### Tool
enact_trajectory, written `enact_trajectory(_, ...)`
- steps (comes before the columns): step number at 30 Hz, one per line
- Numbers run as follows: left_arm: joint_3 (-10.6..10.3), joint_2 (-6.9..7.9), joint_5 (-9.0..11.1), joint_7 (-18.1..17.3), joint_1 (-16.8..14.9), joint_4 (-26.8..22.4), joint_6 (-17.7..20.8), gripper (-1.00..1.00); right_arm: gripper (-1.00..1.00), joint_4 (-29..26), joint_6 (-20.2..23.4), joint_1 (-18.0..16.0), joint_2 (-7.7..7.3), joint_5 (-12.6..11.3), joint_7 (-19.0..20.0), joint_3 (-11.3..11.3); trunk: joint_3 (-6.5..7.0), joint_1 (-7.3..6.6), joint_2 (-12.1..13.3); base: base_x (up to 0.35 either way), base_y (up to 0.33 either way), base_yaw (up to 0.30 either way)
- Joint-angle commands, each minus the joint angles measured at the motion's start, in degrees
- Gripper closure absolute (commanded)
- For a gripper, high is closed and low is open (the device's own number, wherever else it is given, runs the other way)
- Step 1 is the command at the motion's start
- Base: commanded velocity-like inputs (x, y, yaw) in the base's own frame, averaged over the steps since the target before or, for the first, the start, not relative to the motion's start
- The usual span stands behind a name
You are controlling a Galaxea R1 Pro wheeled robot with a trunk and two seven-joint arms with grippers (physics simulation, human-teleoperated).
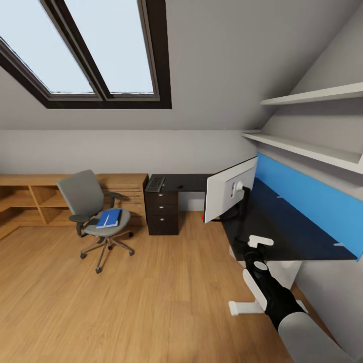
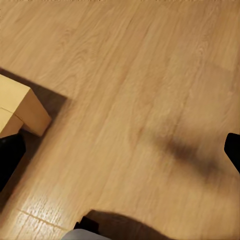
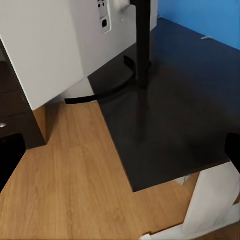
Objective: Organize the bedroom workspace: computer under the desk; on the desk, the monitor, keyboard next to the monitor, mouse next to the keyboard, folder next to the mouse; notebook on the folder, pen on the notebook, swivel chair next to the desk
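The bedroom is an attic space with sloped grey-white walls, a dark-framed skylight [image 1: 83, 50] and a floor [image 1: 151, 302] of light wood planks with visible grain. The counter [image 1: 282, 227] is an L-shaped slab with a smooth matte black top, a bright blue upright panel [image 1: 307, 196] along its back edge and a white metal leg [image 3: 212, 202].

The monitor [image 1: 229, 189] stands on the counter near the bend of the L, its flat white back turned to the head view, on a thin dark post with a curved dark foot [image 3: 112, 85]. A small red dot shows at its lower corner. At the far end of the counter, above the dark drawer unit [image 1: 162, 212] with round silver knobs, lies the flat dark keyboard [image 1: 155, 184], and a small dark oval that looks like the mouse [image 1: 180, 187] sits just beside it.

The swivel chair [image 1: 96, 217] stands on the floor, apart from the counter, just before a light wood cabinet [image 1: 30, 199]; it has grey upholstery, black armrests and a silver five-star base. The flat blue folder [image 1: 109, 219] lies on its seat; a thin white line on it may be the pen, too small to be sure.

The right arm [image 1: 272, 287], white and black, reaches toward the counter's near edge. Of the right hand [image 3: 120, 150] and the left hand [image 2: 120, 155] only dark fingertips at the frame edges show, set wide apart, nothing between them.
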Motion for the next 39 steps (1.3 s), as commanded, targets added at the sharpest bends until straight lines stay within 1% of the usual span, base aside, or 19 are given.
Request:
enact_trajectory(1,0.04,-0.01,0.43,-0.39,-0.02,0.07,-0.12,-1.00,-1.00,-0.05,0.00,-0.03,-0.08,-0.47,-0.48,0.39,-0.02,0.03,-0.04,0.142,-0.102,0.000)
enact_trajectory(7,0.12,-0.01,0.45,-0.38,-0.02,0.12,-0.17,-1.00,-1.00,0.24,-0.14,-0.03,-0.06,-0.46,-0.47,0.43,-0.02,0.03,-0.04,0.212,-0.191,0.000)
enact_trajectory(8,0.15,-0.02,0.45,-0.43,-0.02,0.10,-0.18,-1.00,-1.00,2.26,-2.90,-0.03,-0.14,-0.16,-0.36,0.41,-0.02,0.03,-0.04,0.295,-0.027,0.000)
enact_trajectory(10,0.13,-0.03,0.45,-0.44,-0.02,0.11,-0.18,-1.00,-1.00,3.45,-4.83,-0.01,-0.21,-0.01,0.18,0.42,-0.02,0.03,-0.04,0.308,-0.018,0.000)
enact_trajectory(12,0.13,-0.03,0.45,-0.45,-0.02,0.08,-0.19,-1.00,-1.00,4.39,-6.98,0.00,-0.32,0.12,2.00,0.43,-0.02,0.03,-0.04,0.322,-0.007,0.000)
enact_trajectory(16,0.12,-0.03,0.45,-0.46,-0.02,0.09,-0.19,-1.00,-1.00,4.84,-8.07,0.01,-0.38,0.19,3.65,0.37,-0.02,0.03,-0.04,0.321,-0.047,0.000)
enact_trajectory(22,0.12,0.00,0.48,-0.46,-0.02,0.11,-0.19,-1.00,-1.00,5.07,-8.49,0.00,-0.41,0.22,4.35,0.40,-0.02,0.03,-0.04,0.301,-0.160,0.000)
enact_trajectory(39,0.14,-0.01,0.49,-0.46,-0.02,0.13,-0.19,-1.00,-1.00,5.76,-8.62,0.00,-0.45,0.14,4.54,0.35,-0.02,0.03,-0.04,0.285,-0.182,0.000)
